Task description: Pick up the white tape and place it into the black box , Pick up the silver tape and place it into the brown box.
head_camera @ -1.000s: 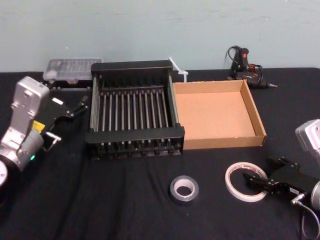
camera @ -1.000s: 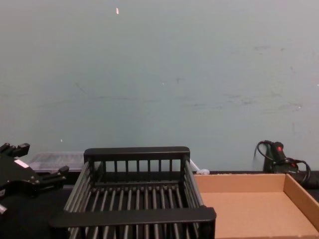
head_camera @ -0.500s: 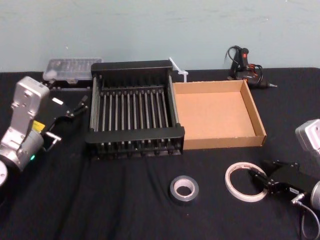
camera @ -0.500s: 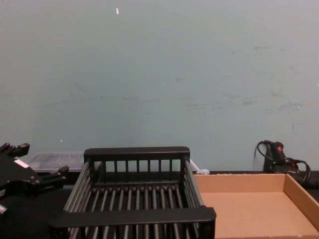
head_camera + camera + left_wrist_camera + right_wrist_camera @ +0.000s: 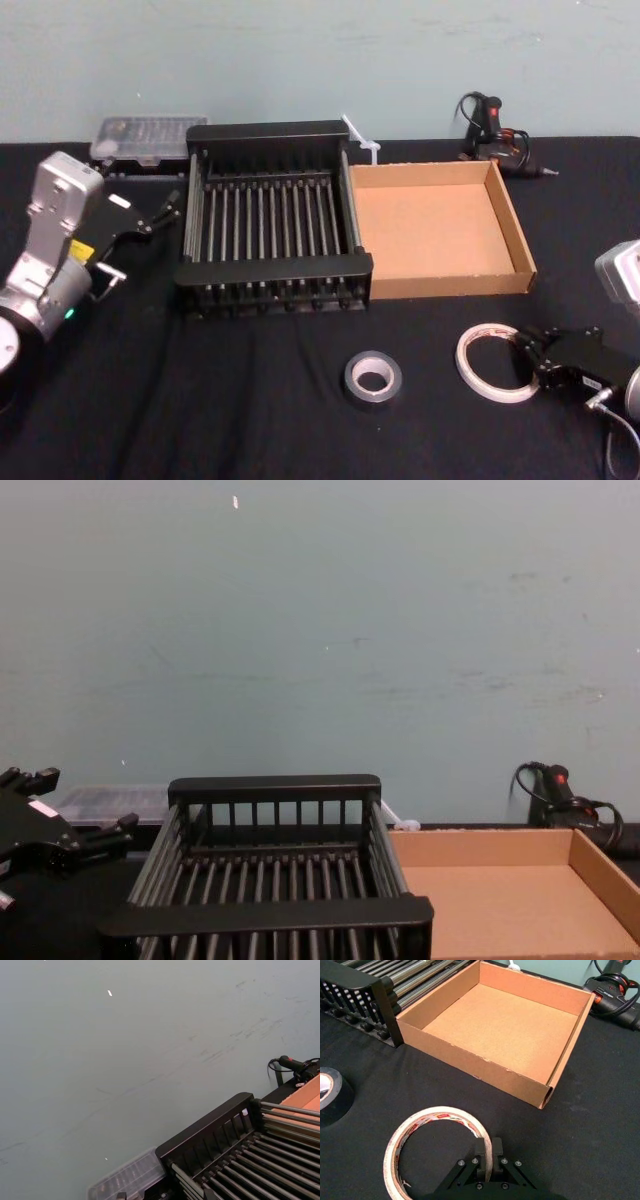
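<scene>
Black table (image 5: pixel 250 420), fingers (image 5: pixel 495 1149) pinching white tape (image 5: pixel 395 1155)

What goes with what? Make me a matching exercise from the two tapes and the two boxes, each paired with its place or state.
Things:
1. white tape
2. silver tape
3. black box
4. brown box

Places or states:
a. empty, tan, on the slatted crate's right
b. lying free, nearer the robot than both boxes
c. rim pinched by the shut right tool
d. empty, with the open left tool beside it

Pairs: 1-c; 2-b; 3-d; 4-a
</scene>
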Robot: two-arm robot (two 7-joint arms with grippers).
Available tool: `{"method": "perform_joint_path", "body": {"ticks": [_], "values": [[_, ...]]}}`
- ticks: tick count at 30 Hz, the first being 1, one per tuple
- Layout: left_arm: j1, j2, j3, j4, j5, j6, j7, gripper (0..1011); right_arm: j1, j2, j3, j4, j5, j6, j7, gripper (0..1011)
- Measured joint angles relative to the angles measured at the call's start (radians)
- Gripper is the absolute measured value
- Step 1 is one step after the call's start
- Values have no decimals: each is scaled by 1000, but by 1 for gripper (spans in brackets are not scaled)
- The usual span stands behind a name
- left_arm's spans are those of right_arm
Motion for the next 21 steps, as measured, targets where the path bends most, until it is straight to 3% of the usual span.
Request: {"method": "perform_joint_path", "body": {"ticks": [21], "values": [[0, 0, 0, 0, 0, 0, 0, 1001, -1, -2, 5, 0, -1, -8, 14, 79]]}}
